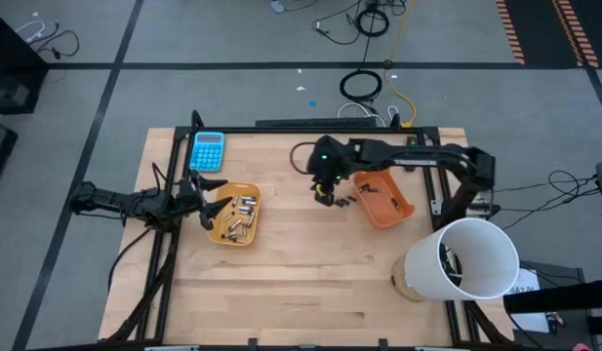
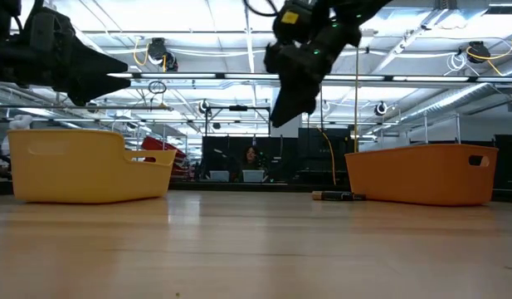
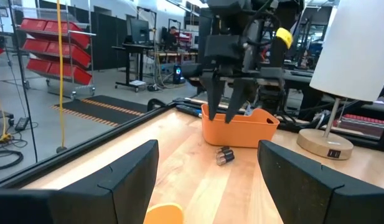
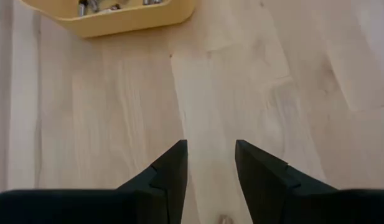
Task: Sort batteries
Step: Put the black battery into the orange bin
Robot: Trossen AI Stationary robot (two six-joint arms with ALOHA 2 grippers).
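At the left edge of the table the left gripper (image 1: 205,202) hangs over the near rim of the yellow tray (image 1: 250,226), its fingers spread wide with nothing between them. The silvery batteries (image 1: 238,216) lie in a loose heap inside that tray. This arm looks to be waiting.

Toward the middle, the right gripper (image 1: 324,195) hangs above bare wood, fingers pointing down and parted by a narrow gap that holds nothing. In its wrist view table grain shows between the 2 fingers, with the tip of a small object at the bottom edge.

Just to its right, 2 dark batteries (image 1: 345,202) lie side by side on the table, close to the wall of the orange tray (image 1: 403,208) but outside it. More dark pieces rest inside that tray.

The step in hand appears to be picking up those stray dark cells for the orange tray. To do it well, the right gripper should shift toward the tray until 1 cell sits centred under the gap. It should open a little wider and turn so the fingers close across the cell's short width. A slow descent would help, since the 2 cells lie close together and round cells will likely roll if nudged.
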